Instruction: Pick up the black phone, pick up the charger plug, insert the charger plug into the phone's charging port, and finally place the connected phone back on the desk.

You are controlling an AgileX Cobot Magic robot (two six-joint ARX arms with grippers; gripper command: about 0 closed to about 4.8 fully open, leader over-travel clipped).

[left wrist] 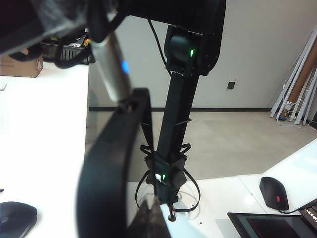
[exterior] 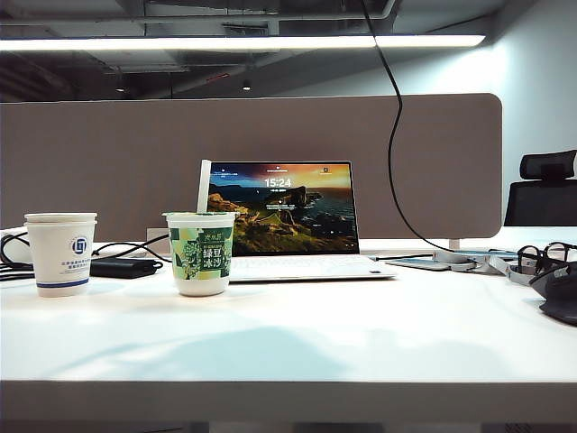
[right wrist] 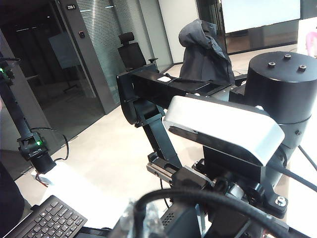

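Note:
The black phone (exterior: pixel 420 263) lies flat on the white desk (exterior: pixel 288 334), just right of the laptop. A thin black cable (exterior: pixel 393 135) drops over the divider and reaches the desk beside the phone. The charger plug at its end is too small to make out, and so is the phone's charging port. Neither arm shows in the exterior view. My left gripper (left wrist: pixel 148 220) is a single dark wedge, nearly shut, most likely on something thin, facing a black stand. My right gripper (right wrist: pixel 143 223) is a blurred clear-wrapped tip behind a black cable loop, with nothing seen in it.
An open laptop (exterior: pixel 284 221) stands mid-desk, with a green cup (exterior: pixel 200 254) and a white paper cup (exterior: pixel 61 253) to its left. A black brick with cables (exterior: pixel 124 267) lies behind them. Glasses (exterior: pixel 541 257) and a dark mouse (exterior: pixel 561 298) are at the right edge.

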